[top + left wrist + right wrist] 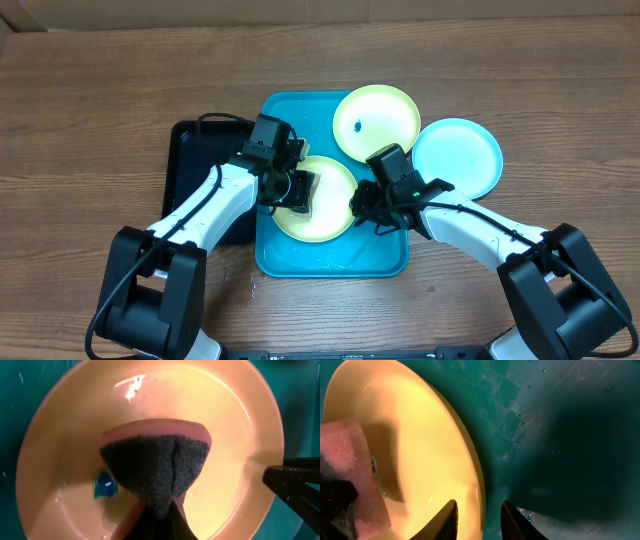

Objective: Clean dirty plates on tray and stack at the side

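Observation:
A pale yellow-green plate lies in the turquoise tray. My left gripper is shut on a sponge, pink with a grey scouring face, pressed onto the plate beside a blue speck. My right gripper is partly open around this plate's right rim, one finger inside and the other outside. A second yellow-green plate with a small blue speck rests over the tray's far right corner. The cyan plate lies on the table to the right.
A narrower black tray lies against the turquoise tray's left side, under my left arm. Wooden table surrounds both trays. The cyan plate's left edge sits close to the second yellow-green plate and to my right arm.

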You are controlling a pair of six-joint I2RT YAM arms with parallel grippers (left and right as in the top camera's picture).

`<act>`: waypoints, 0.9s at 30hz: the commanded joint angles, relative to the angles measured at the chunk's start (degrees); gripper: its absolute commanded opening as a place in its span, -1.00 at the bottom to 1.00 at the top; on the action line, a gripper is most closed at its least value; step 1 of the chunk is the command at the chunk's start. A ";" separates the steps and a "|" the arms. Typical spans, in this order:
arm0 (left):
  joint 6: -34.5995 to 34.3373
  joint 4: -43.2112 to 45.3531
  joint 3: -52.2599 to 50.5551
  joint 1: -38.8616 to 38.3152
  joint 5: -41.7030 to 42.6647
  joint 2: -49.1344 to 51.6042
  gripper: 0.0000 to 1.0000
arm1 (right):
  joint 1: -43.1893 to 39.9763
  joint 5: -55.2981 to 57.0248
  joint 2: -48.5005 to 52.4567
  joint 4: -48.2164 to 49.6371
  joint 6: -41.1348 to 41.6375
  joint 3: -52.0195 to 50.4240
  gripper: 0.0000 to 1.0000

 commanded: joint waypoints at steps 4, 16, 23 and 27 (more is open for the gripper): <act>-7.17 -0.63 0.55 -0.44 -0.33 0.09 -0.92 | 0.28 0.35 0.13 0.31 0.02 -0.09 -0.39; -5.53 3.06 -0.33 -3.17 -8.02 0.09 -0.91 | 0.28 0.35 0.13 0.35 0.02 -0.09 -0.39; -5.90 3.34 -0.33 -3.17 -10.43 0.09 -0.92 | 0.28 0.35 0.13 0.31 0.02 -0.09 -0.38; -8.72 1.03 -0.33 -3.19 -7.43 0.09 -0.92 | 0.28 0.35 0.13 0.33 0.02 -0.09 -0.38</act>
